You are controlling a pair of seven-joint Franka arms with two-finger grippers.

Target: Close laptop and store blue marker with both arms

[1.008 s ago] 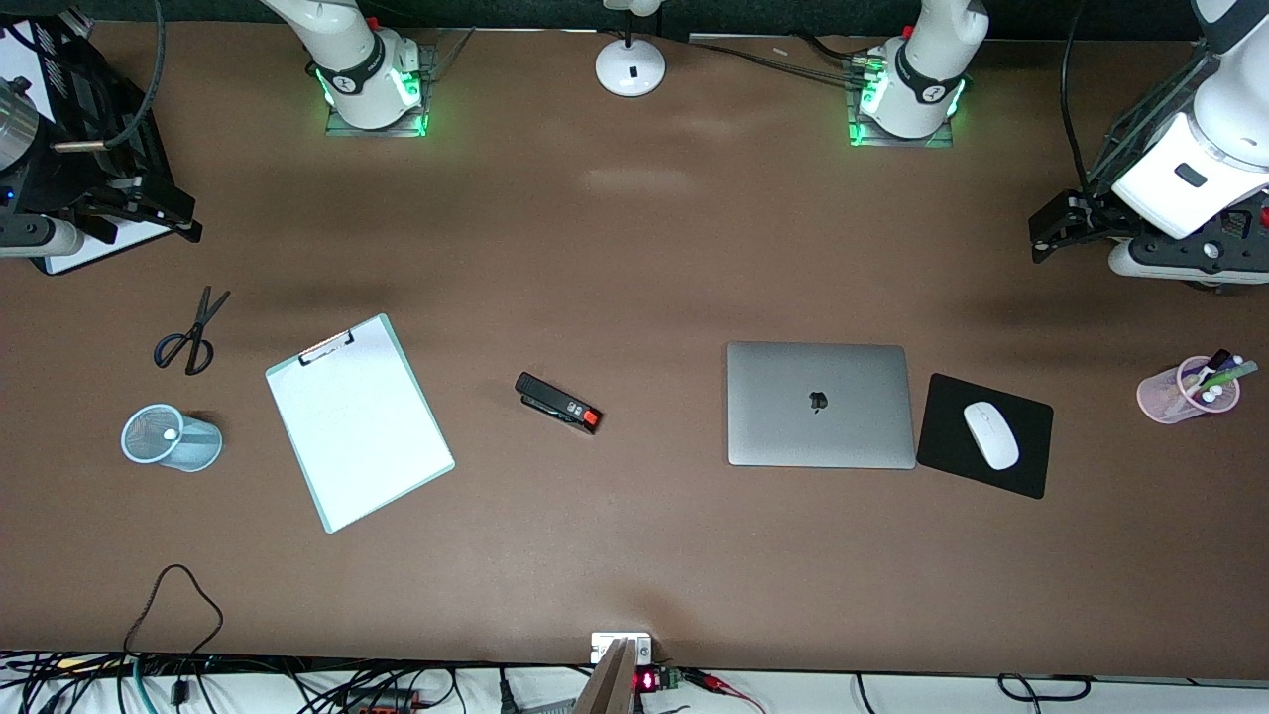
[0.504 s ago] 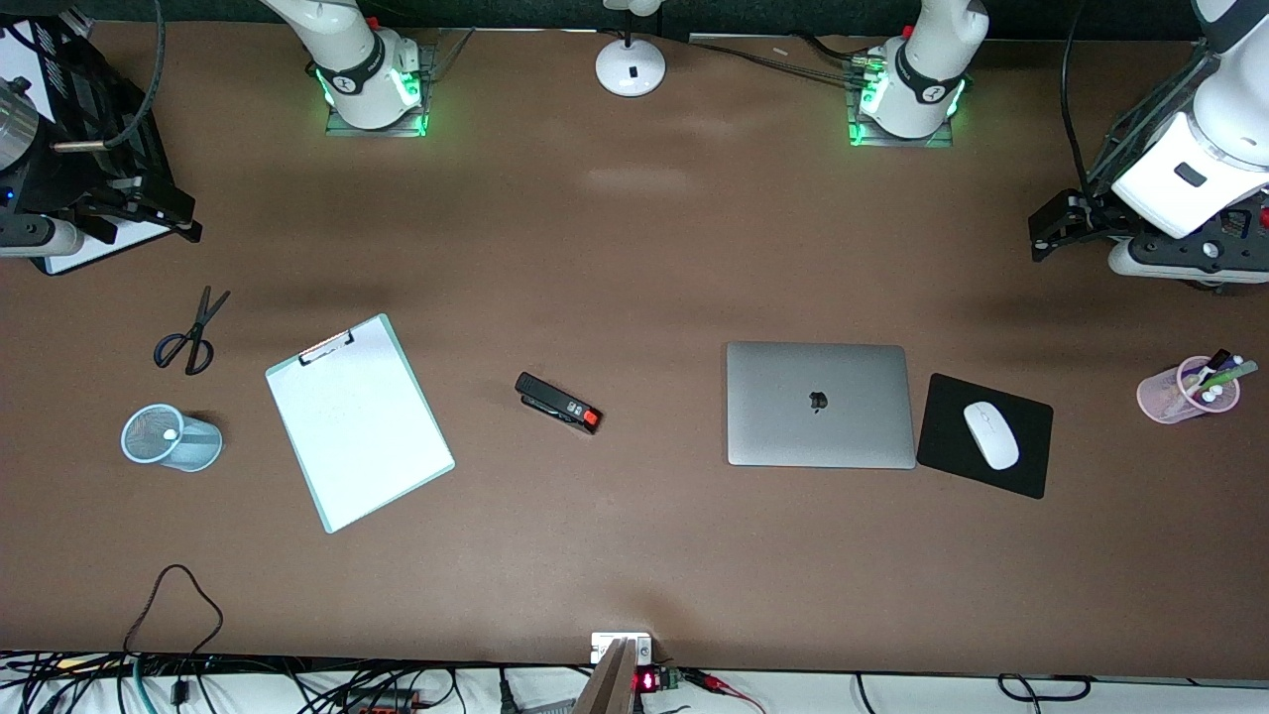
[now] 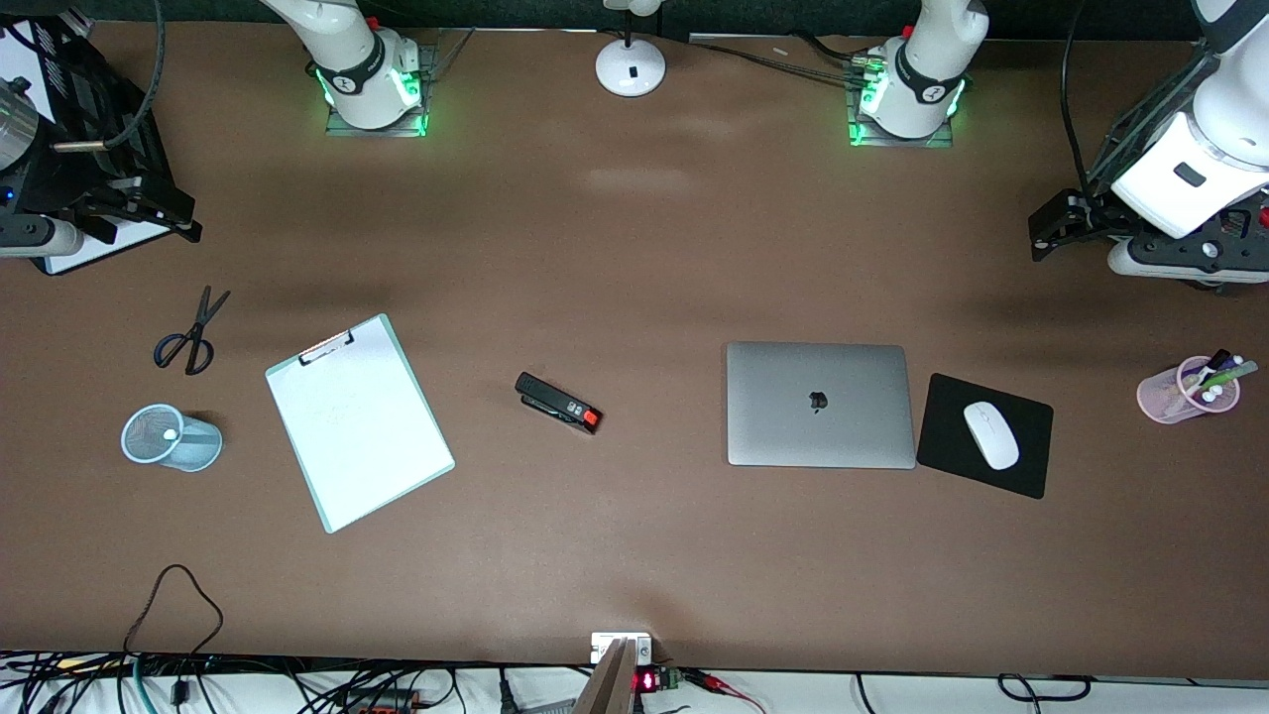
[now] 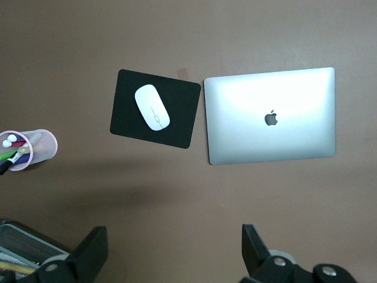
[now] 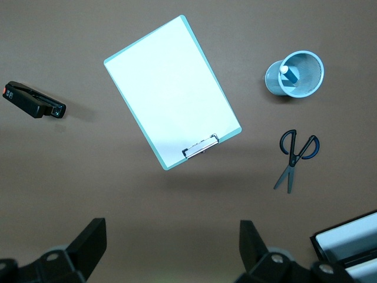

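Note:
The silver-grey laptop [image 3: 819, 405] lies shut on the table toward the left arm's end, its dark apple logo up; it also shows in the left wrist view [image 4: 270, 115]. The blue marker [image 5: 285, 71] stands in a blue mesh cup [image 3: 169, 439] toward the right arm's end, its white end [image 3: 171, 433] showing. My left gripper [image 4: 174, 253] is open and empty, held high over bare table at the left arm's end [image 3: 1061, 226]. My right gripper [image 5: 171, 247] is open and empty, held high at the right arm's end [image 3: 149, 210].
A white clipboard [image 3: 359, 421], a black stapler [image 3: 558, 403] and scissors [image 3: 190, 335] lie on the table. A white mouse [image 3: 990, 434] sits on a black pad [image 3: 1026, 466] beside the laptop. A pink cup of pens [image 3: 1185, 389] stands at the left arm's end.

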